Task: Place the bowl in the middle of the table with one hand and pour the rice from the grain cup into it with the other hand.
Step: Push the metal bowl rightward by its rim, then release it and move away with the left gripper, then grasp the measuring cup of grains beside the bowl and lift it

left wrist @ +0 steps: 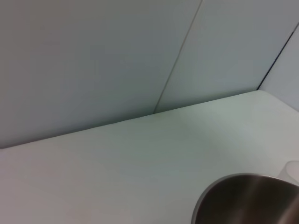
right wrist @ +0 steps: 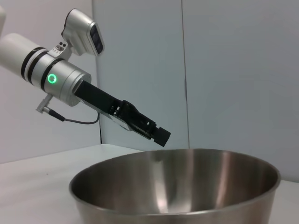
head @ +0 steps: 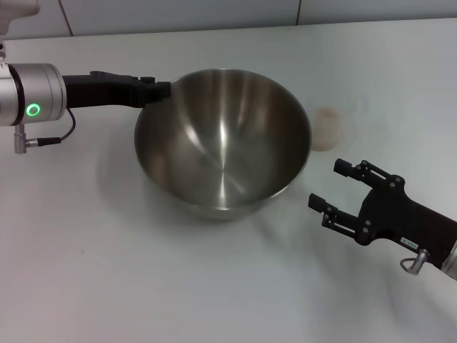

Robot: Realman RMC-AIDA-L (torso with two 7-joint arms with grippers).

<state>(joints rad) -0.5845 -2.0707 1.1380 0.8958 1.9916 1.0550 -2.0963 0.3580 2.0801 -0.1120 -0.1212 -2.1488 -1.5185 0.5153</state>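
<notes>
Currently the left gripper [head: 161, 91] sits at the far-left rim of the bowl [head: 223, 143]; whether its fingers clamp the rim cannot be told, and in the right wrist view its tip appears just above the rim. The bowl stands upright, mouth up, mid-table [head: 107, 271]. The right gripper [head: 330, 187], fingers spread wide and holding nothing, hovers near the bowl's right side. Beyond it stands the grain cup [head: 327, 128], faint and hard to make out.

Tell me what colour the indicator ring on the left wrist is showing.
Green indicator ring, on the silver left wrist; clearest in the head view.
</notes>
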